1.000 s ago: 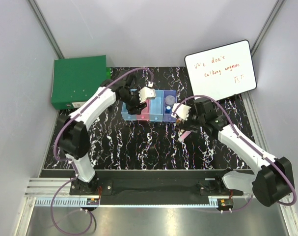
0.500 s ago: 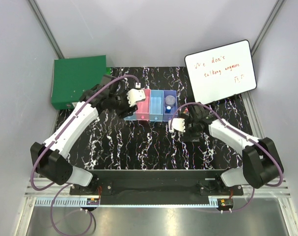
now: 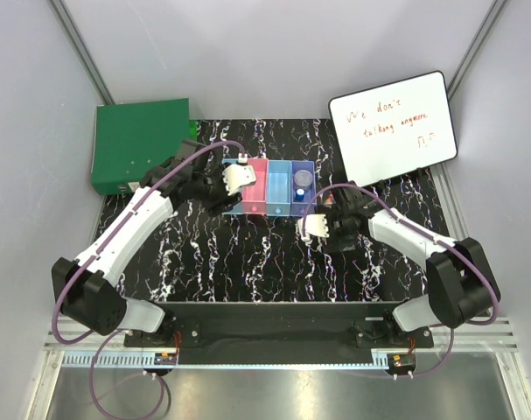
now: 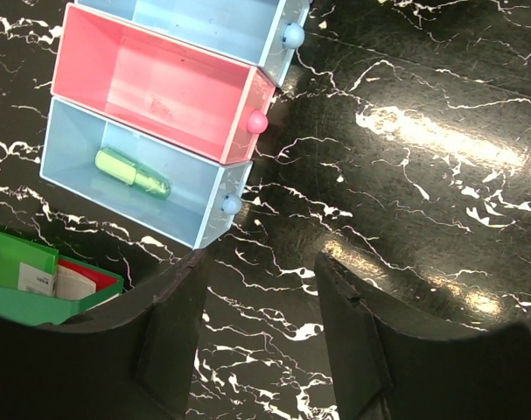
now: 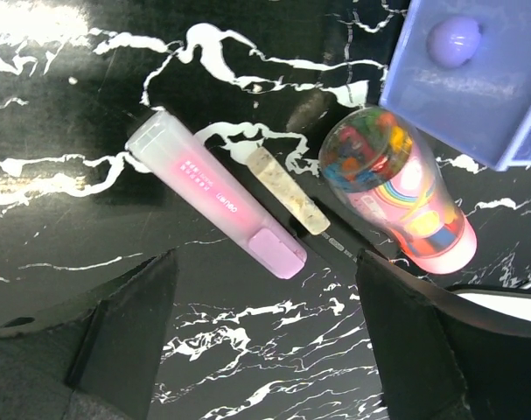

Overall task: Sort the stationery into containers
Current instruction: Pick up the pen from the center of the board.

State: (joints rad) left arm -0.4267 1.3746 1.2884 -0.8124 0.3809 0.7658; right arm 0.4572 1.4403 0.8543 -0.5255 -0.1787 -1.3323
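From where I stood, the left gripper (image 4: 262,267) hung with its jaws partly open and nothing between them. It was over the black marbled table (image 3: 248,254), just beside the end of the row of bins (image 3: 269,186). The green stick (image 4: 132,172) lay in the end light-blue bin.

The right gripper (image 5: 267,258) gaped wider and held nothing. Under it the pink marker (image 5: 217,207), a cream stick (image 5: 289,190) and the rainbow-printed tube (image 5: 401,188) lay side by side on the table, close to the purple bin (image 5: 475,87). The marker bore a line of white print too small to read. A grey disc (image 3: 303,178) sat in the purple bin.

The white board (image 3: 392,120) read in red "We don't talking anymore", with a scrawl beneath that I couldn't make out. The green box (image 3: 141,144) carried a white label, illegible.
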